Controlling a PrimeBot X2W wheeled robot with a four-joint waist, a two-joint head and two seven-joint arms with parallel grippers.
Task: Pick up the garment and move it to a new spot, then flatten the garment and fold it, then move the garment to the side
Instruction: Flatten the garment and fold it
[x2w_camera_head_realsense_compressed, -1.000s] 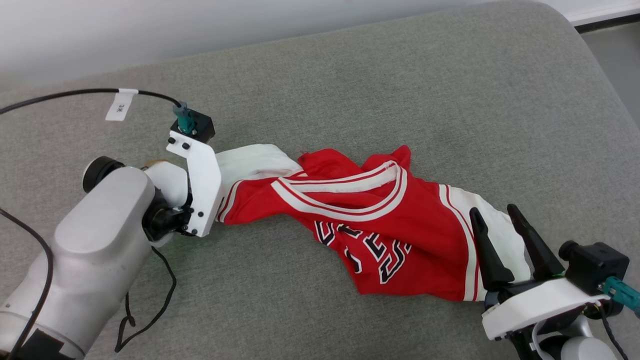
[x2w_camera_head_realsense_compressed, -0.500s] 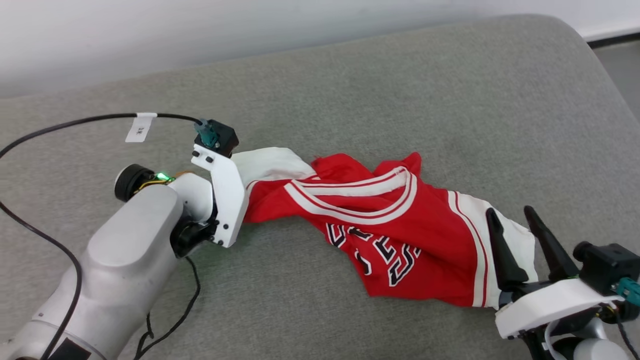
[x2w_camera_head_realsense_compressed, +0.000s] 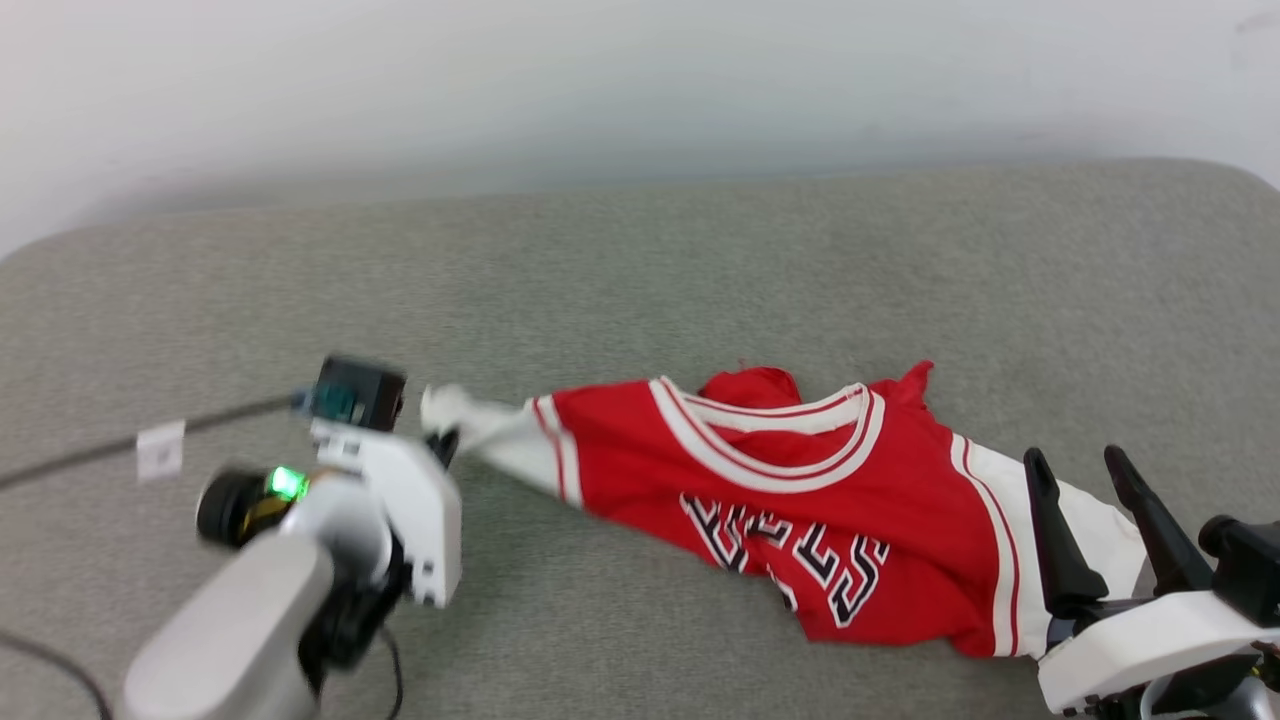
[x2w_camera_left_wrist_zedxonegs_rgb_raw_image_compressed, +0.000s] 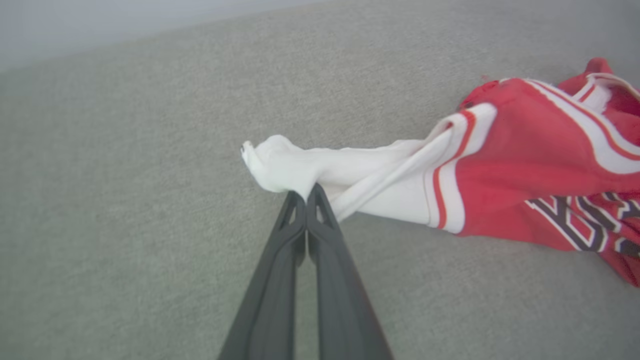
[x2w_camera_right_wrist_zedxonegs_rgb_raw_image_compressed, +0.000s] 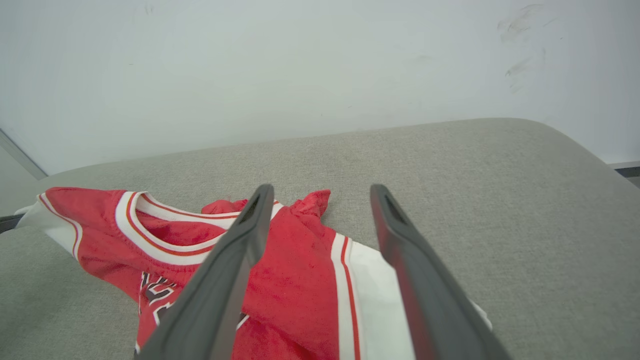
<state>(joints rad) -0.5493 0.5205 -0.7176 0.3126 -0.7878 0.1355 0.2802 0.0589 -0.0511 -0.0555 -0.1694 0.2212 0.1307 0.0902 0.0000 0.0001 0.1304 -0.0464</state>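
While held by the left claw (x2w_camera_left_wrist_zedxonegs_rgb_raw_image_compressed: 306, 192) alone, shut tight on the very tip of one white sleeve (x2w_camera_left_wrist_zedxonegs_rgb_raw_image_compressed: 295, 165), expect slip: thin bite, little cloth between the fingers. Garment (x2w_camera_head_realsense_compressed: 800, 490) strung out across the grey cushion (x2w_camera_head_realsense_compressed: 700, 260), mostly lying flat, other sleeve just by the right claw (x2w_camera_head_realsense_compressed: 1075, 470) — spread wide, gripping nothing. Could drag, bunch or twist if pulled from one corner; could snag on those open fingers.

Soft, even light — head view motion-blurred, shadows faint.
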